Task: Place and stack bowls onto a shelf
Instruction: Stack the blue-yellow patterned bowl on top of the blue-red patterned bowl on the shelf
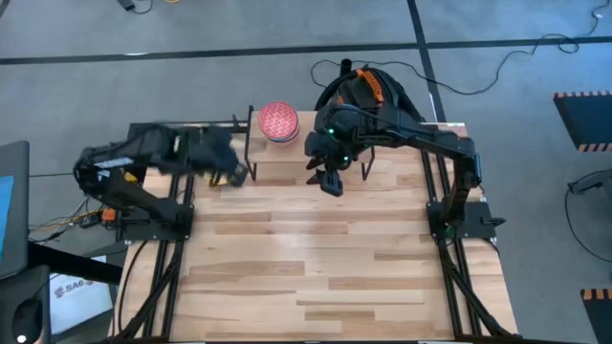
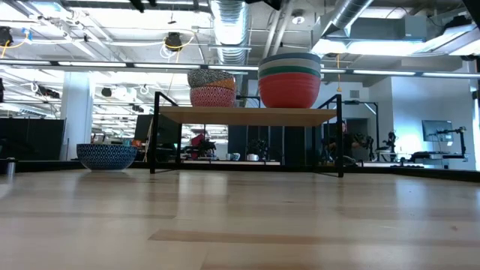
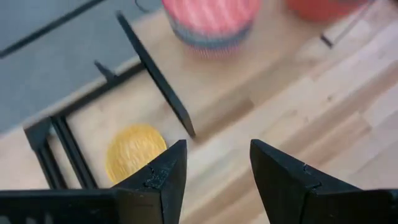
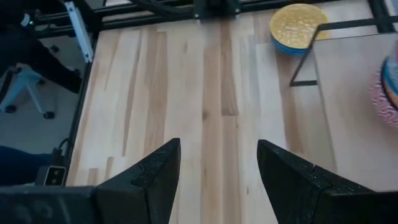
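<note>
The shelf (image 2: pixel 247 115) stands at the table's far edge. It bears a small stack topped by a pink patterned bowl (image 1: pixel 278 121) and a larger stack (image 2: pixel 289 79) with a red bowl at the bottom. One bowl (image 2: pixel 106 156), blue-white patterned outside and yellow inside (image 3: pixel 134 152), rests on its base on the table left of the shelf. My left gripper (image 3: pixel 217 146) hangs open above the table near that bowl. Over the shelf's front edge, my right gripper (image 4: pixel 217 144) stands open. Neither has anything between its fingers.
The shelf's thin black legs (image 3: pixel 155 74) stand between the table bowl and the stacks. In the high view the right arm (image 1: pixel 382 119) covers the larger stack. Bare wooden tabletop (image 1: pixel 325 268) stretches toward the near edge.
</note>
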Motion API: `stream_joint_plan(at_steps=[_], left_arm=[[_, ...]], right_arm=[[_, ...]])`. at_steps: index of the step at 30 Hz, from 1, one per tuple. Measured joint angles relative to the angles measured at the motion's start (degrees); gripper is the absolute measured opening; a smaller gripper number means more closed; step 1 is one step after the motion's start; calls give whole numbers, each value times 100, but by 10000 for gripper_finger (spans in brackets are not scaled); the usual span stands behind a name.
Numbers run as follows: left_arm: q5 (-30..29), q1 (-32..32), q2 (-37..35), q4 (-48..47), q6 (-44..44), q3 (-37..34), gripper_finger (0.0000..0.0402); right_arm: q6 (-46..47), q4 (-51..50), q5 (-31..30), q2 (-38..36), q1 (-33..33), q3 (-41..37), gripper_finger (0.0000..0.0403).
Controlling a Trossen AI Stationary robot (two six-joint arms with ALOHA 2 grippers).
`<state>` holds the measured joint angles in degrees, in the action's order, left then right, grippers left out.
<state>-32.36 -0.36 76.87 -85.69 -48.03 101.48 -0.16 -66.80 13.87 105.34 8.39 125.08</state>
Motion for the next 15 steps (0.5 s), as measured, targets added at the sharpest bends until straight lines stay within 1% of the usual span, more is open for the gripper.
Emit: stream_joint_plan(at_steps=[4,6,8,11,13,15], left_arm=[[-252,-844,-230,-64,-1246,-866,160],[-272,-1044,-319,-50,-1707,-1383,160],[-117,-1115,-368,56,-1955,-1942,160],[245,-1062,-465,463,-1939,-2781,160],[431,-949,-542,750,-1641,-3265,160],[676,-803,-631,839,-1233,-3638,160]], right_arm=[[-28,-42,-5,0,-162,0,235],[-35,59,-4,-13,-281,-86,230],[-38,277,-3,-20,-426,-343,225],[-33,561,-4,-87,-591,-885,218],[65,1019,-7,-128,-707,-1232,214],[203,1070,-11,-111,-795,-1480,211]])
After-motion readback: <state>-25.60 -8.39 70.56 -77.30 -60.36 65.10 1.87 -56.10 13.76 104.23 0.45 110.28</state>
